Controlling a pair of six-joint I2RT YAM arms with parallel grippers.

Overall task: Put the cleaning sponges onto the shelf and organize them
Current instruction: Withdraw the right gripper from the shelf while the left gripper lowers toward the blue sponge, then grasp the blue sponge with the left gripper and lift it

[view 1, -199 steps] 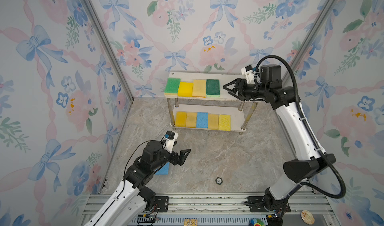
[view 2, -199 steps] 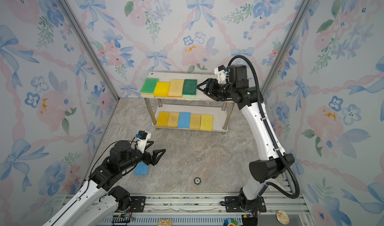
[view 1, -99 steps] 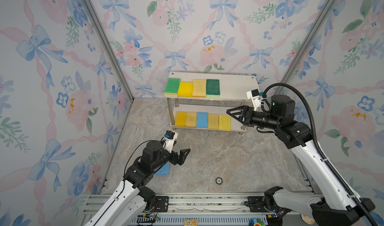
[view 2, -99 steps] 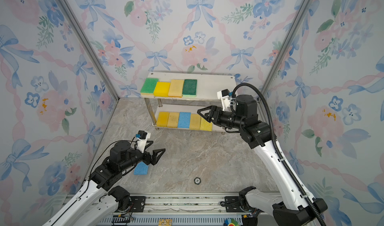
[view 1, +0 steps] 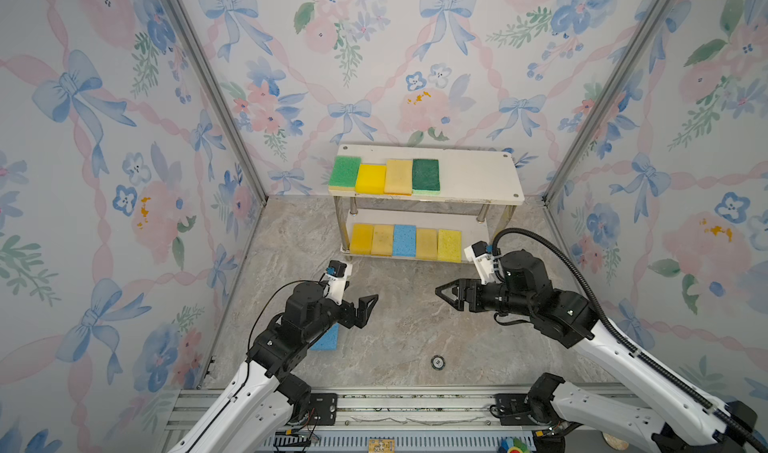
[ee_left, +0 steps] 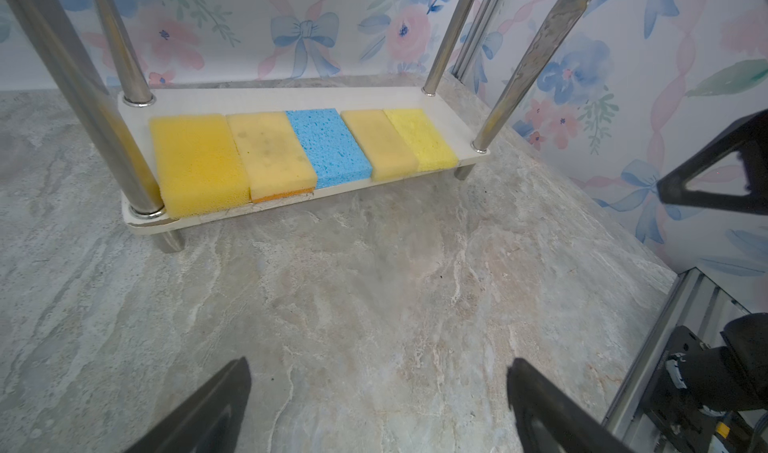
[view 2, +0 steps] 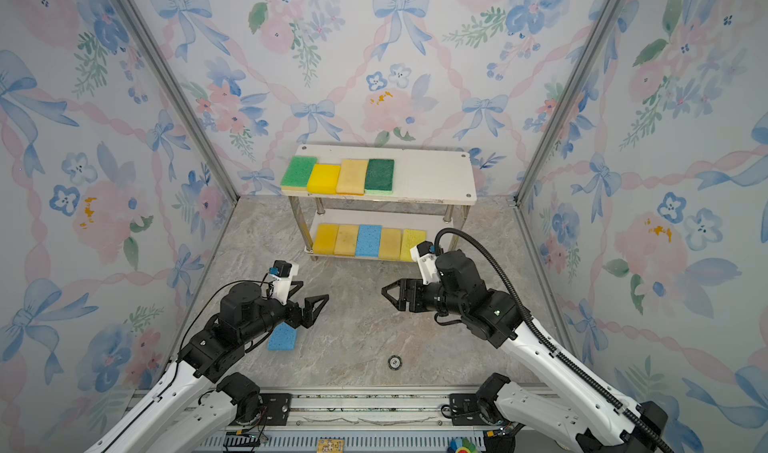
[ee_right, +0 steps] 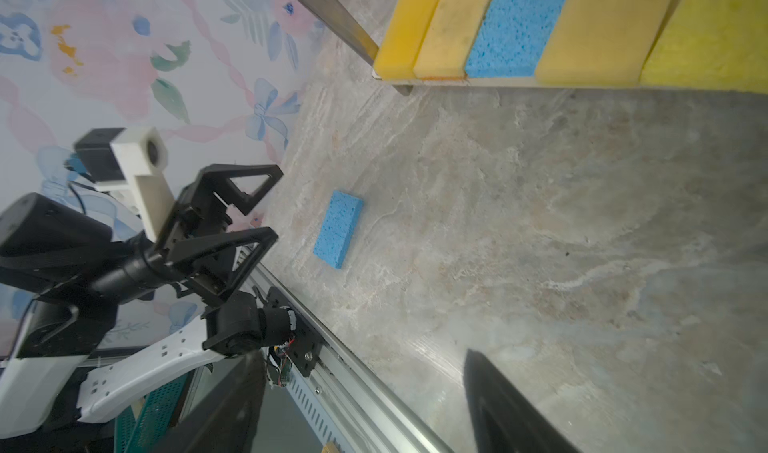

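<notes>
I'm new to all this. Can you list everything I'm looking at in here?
shelf: one, white boards on chrome legs, against the back wall
top-board sponges: four, green, yellow, tan, dark green, in a row
lower-board sponges: five, orange-yellow, tan, blue, tan, yellow, side by side
loose sponge: one, light blue, on the tabletop, front left
disc: one, black-and-white, tabletop, near its front edge
left fingers: one pair, black, open, empty
right fingers: one pair, black, open, empty

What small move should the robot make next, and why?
Probably draw the left claw back and down onto the blue sponge, the only one lying on the floor. That claw is open, empty and nearest to it, and the shelf's top board has bare space at its right end.
</notes>
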